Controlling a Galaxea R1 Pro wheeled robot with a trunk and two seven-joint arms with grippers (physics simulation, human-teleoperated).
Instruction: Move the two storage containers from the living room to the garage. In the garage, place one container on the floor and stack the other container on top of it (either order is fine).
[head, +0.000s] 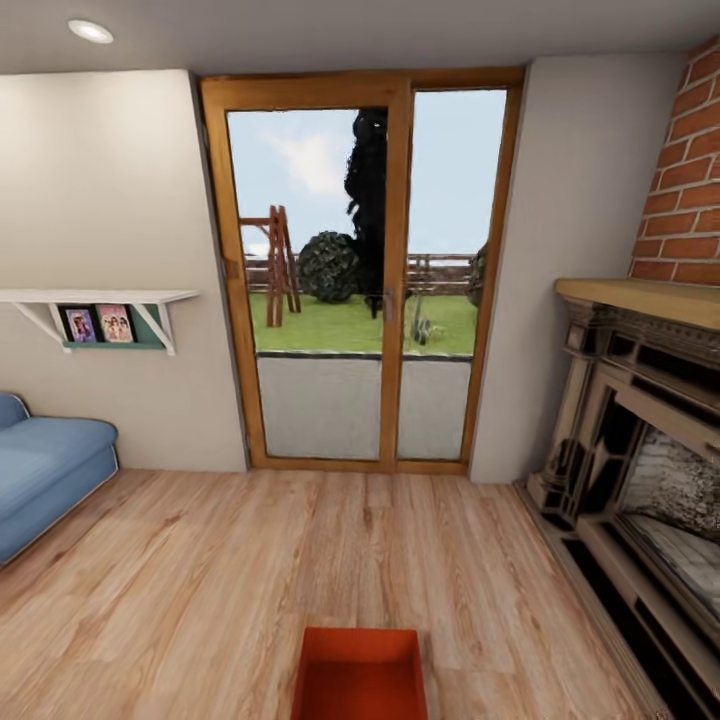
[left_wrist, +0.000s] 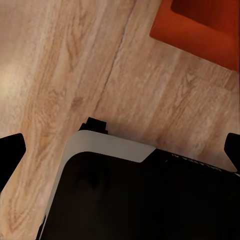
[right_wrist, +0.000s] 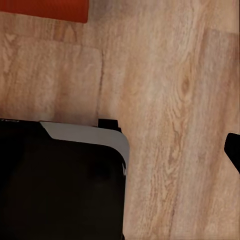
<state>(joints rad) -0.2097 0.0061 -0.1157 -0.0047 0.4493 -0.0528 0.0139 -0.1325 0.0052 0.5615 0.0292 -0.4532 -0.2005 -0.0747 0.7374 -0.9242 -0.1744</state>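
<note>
I'm at the start: one storage container (head: 360, 672) sits on the wood-plank floor (head: 200, 580) right in front of my base, not yet lifted, and nothing has reached the garage. Its orange-red corner (left_wrist: 200, 27) shows in the left wrist view, and an edge in the right one. The left pincer (left_wrist: 120, 150) looks spread wide, holding nothing; for the right pincer I cannot tell. Further off stand the blue sofa (head: 45, 465), the fireplace (head: 640, 430) and the glass door (head: 360, 270).
</note>
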